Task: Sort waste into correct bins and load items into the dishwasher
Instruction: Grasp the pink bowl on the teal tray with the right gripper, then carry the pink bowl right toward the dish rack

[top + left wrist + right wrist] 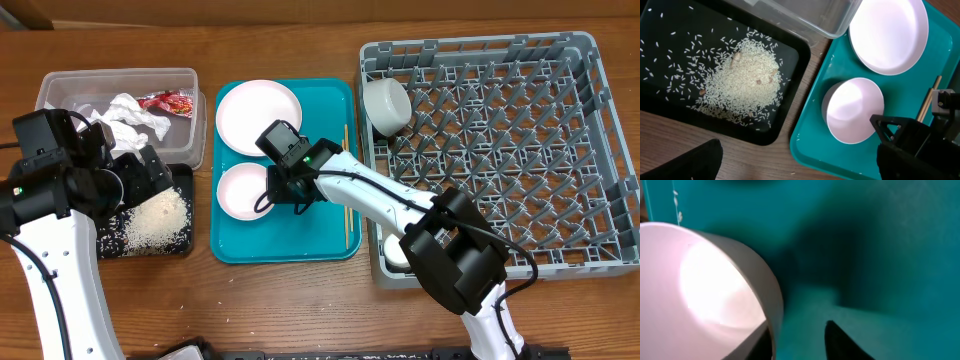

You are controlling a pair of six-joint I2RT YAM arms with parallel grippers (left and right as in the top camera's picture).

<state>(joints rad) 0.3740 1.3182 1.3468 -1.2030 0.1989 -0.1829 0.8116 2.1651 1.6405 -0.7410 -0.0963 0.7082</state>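
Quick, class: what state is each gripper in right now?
Left gripper: open, holding nothing.
Right gripper: closing, fingers straddling the rim of the bowl, not clamped on it.

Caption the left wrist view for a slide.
Rice heaped in the black tray; right gripper at the rim of a bowl on the teal tray.
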